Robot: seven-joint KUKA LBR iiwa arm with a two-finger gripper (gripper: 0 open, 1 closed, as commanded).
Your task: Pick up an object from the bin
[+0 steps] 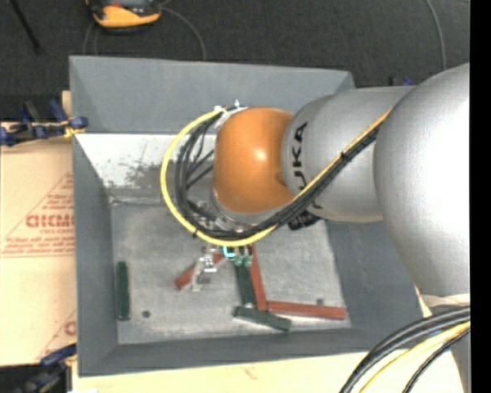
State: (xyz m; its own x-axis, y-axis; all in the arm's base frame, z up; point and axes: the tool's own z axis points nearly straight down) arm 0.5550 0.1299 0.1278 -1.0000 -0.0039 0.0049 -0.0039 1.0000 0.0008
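camera view, grey bin [90,244] holding red sticks [307,309], green sticks [123,289], grip of arm [352,162] unreadable

The orange wrist cover [250,158] and its cable loop [173,182] hide the centre of the bin [147,244]. The pincer [204,270] sits mostly under the wrist, and only a small pale metal part shows. A red-brown piece [183,281] beside it is too small to identify. The dark green stick [244,281] and the red stick [258,285] have their upper ends covered. A dark speck [146,313] cannot be identified.
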